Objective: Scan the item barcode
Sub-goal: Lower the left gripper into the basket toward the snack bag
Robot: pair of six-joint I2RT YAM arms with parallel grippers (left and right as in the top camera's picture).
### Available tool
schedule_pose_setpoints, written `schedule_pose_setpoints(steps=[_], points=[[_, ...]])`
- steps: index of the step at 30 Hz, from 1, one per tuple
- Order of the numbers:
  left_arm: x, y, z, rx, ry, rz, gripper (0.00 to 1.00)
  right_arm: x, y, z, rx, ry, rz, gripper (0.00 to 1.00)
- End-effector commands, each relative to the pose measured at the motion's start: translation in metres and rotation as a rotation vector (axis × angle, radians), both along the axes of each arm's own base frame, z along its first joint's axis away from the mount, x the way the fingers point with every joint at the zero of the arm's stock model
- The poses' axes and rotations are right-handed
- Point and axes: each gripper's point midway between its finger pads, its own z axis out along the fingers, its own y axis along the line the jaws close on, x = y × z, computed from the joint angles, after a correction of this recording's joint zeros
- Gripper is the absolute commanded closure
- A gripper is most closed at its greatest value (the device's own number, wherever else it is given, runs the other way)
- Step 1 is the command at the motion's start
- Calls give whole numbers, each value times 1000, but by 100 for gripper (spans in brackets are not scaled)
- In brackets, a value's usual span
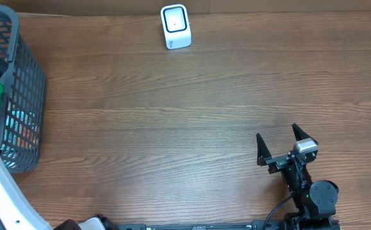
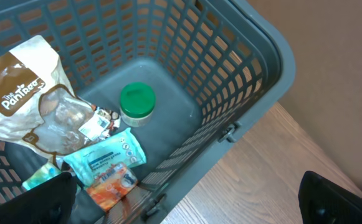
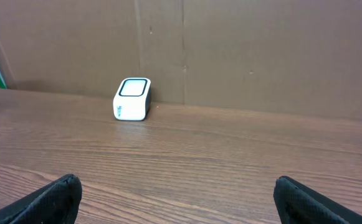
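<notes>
over at the left, the left gripper (image 2: 190,190) hangs spread wide above the grey basket (image 2: 255,56), which holds a green-lidded jar (image 2: 136,99) and packets (image 2: 106,157). the white scanner (image 1: 175,27) sits at the table's far edge. the right gripper (image 1: 286,145) gapes open.

One basket (image 2: 274,56), one scanner (image 1: 175,27), one green-lidded jar (image 2: 137,102), one white-and-brown bag (image 2: 25,93), two teal packets (image 2: 106,155), one orange packet (image 2: 109,183).

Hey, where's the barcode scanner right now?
In the overhead view the scanner sits at the table's far edge, just left of centre, by the cardboard wall, far from the basket on the left.
</notes>
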Motion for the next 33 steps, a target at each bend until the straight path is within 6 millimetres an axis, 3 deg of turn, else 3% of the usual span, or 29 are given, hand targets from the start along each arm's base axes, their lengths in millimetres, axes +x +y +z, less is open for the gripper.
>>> schedule_pose_setpoints(steps=[1, 27, 33], points=[[1, -2, 10, -7, -36, -6, 3, 0, 0, -1, 4, -6, 0, 0], [3, -1, 8, 4, -21, -20, 0, 0, 0, -1, 4, -6, 0, 0], [7, 3, 15, 39, -41, -30, 0, 0, 0, -1, 4, -6, 0, 0]])
